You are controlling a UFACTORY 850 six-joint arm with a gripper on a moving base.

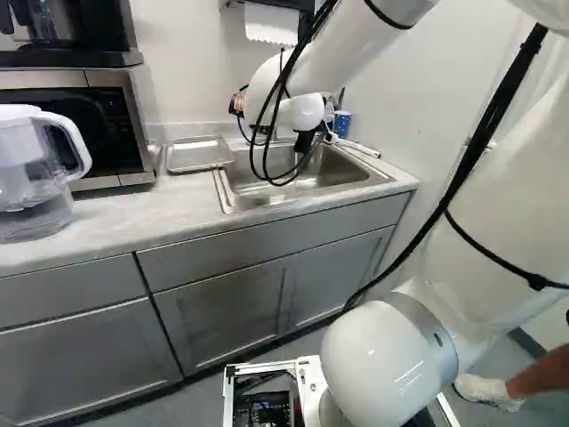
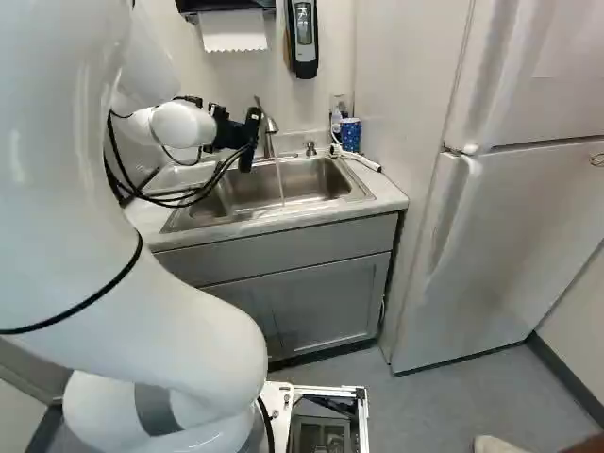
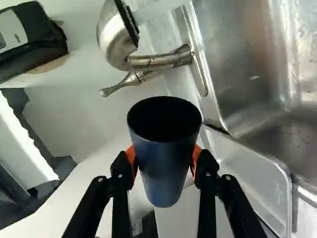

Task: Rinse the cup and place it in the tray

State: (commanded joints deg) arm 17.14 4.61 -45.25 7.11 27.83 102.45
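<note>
In the right base view the black gripper [image 2: 247, 142] hangs above the left part of the sink [image 2: 311, 179], left of the faucet [image 2: 268, 127]. A thin stream of water runs from the faucet into the basin. The wrist view shows the gripper [image 3: 164, 161] shut on a dark blue cup [image 3: 166, 171], orange pads pressing it from both sides. The cup's dark open mouth shows; its inside is too dark to make out. Clear of the cup is the faucet head [image 3: 116, 37] with its stream. The metal tray [image 1: 197, 155] lies on the counter beside the sink.
A microwave [image 1: 107, 124] and a clear pitcher [image 1: 36, 178] stand on the counter [image 1: 133, 213] left of the tray. A blue patterned cup [image 2: 350, 135] stands in the corner beyond the sink, near the refrigerator [image 2: 510, 236]. Towel dispenser [image 2: 233, 30] on the wall.
</note>
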